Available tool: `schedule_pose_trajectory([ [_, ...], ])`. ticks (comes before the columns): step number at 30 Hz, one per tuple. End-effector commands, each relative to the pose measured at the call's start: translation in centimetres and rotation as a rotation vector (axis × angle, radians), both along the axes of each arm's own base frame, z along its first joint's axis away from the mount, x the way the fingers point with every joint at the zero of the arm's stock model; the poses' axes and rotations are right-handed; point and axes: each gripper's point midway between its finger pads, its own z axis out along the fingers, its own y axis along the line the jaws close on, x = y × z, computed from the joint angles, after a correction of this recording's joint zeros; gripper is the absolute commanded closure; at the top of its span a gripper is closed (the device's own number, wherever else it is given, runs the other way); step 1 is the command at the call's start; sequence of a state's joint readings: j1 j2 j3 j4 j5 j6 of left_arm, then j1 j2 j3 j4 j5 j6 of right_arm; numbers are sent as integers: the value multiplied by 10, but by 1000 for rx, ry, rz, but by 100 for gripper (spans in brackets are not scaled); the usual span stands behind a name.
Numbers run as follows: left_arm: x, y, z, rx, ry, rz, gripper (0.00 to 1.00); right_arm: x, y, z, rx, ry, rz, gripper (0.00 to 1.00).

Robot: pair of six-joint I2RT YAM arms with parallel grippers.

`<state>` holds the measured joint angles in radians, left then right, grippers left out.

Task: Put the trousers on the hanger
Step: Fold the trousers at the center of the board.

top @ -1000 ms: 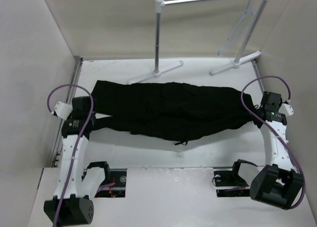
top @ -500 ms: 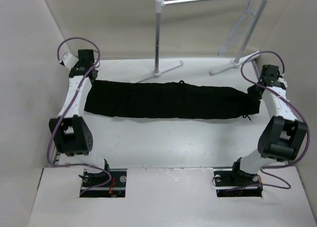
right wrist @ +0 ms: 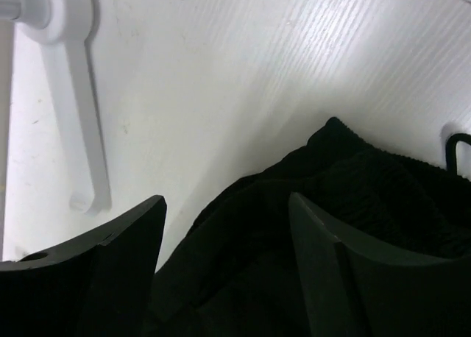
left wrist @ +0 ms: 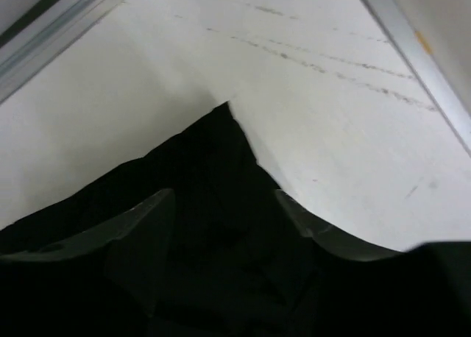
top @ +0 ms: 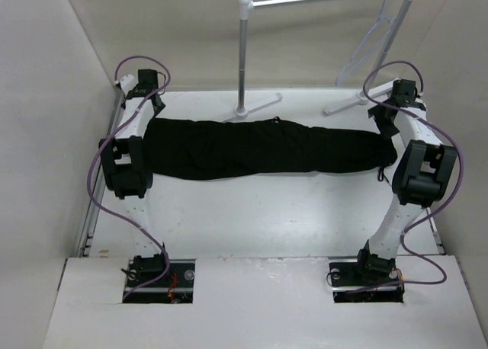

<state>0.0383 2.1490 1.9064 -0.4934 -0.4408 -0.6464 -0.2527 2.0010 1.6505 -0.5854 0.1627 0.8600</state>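
The black trousers (top: 259, 147) lie folded lengthwise in a long band across the table, near its back. My left gripper (top: 151, 113) stands over their left end and is open. In the left wrist view its fingers (left wrist: 143, 219) are spread above a pointed corner of the trousers (left wrist: 221, 153). At the right end my right gripper (top: 387, 124) is open too. Its fingers (right wrist: 324, 241) straddle bunched trousers fabric (right wrist: 346, 190) lying loose on the table. The pale hanger (top: 372, 38) hangs from the right end of the rack's bar, apart from both grippers.
The white tubular rack (top: 242, 56) stands at the back, its flat feet (top: 255, 107) just behind the trousers. One rack foot (right wrist: 77, 109) shows close to my right gripper. Side walls and metal table edges (left wrist: 59, 28) close in both ends.
Both arms carried the trousers' ends from the table's middle toward the back, folding the garment into a narrower band. Both grippers, shut before, now stand open.
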Motion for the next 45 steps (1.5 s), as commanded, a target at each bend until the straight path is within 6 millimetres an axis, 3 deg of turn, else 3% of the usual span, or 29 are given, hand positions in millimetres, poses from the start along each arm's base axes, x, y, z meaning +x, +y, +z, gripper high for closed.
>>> schedule_pose_trajectory([
  [1, -59, 34, 55, 7, -44, 81, 44, 4, 14, 69, -65, -181, 32, 26],
  [3, -101, 33, 51, -46, -52, 96, 43, -15, 26, 77, -73, -226, 41, 30],
  [4, -121, 26, 44, -89, -58, 95, 43, -25, 36, 77, -68, -249, 54, 37],
  [5, -139, 18, 36, -138, -68, 95, 42, -36, 46, 75, -57, -259, 65, 48],
  [7, -169, 1, 14, -231, -80, 98, 41, -56, 71, 67, -24, -277, 97, 79],
  [9, -185, -13, -9, -341, -120, 112, 40, -71, 92, 57, 0, -277, 140, 91],
  [12, -180, -13, -28, -489, -210, 143, 40, -87, 117, 47, 22, -269, 207, 88],
  [17, -153, -10, -30, -530, -311, 117, 40, -118, 136, 28, 45, -248, 267, 51],
  [22, -150, -3, -61, -554, -253, 184, 40, -140, 143, 16, 66, -240, 310, 36],
  [26, -151, 8, -80, -566, -221, 237, 48, -154, 118, 3, 65, -224, 232, 30],
  [29, -165, 16, -90, -550, -198, 290, 59, -160, 84, -16, 96, -182, 93, 25],
  [32, -177, 21, -97, -522, -183, 324, 60, -147, 51, -23, 110, -175, 5, 24],
  [37, -177, 25, -102, -515, -165, 332, 61, -114, 31, -33, 125, -175, -13, 28],
  [40, -176, 25, -104, -514, -155, 333, 76, -100, 28, -50, 155, -161, -20, 45],
  [43, -184, 28, -105, -494, -128, 351, 90, -95, 25, -56, 173, -155, -34, 81],
  [45, -200, 40, -101, -442, -103, 388, 95, -105, 22, -52, 159, -153, -62, 94],
])
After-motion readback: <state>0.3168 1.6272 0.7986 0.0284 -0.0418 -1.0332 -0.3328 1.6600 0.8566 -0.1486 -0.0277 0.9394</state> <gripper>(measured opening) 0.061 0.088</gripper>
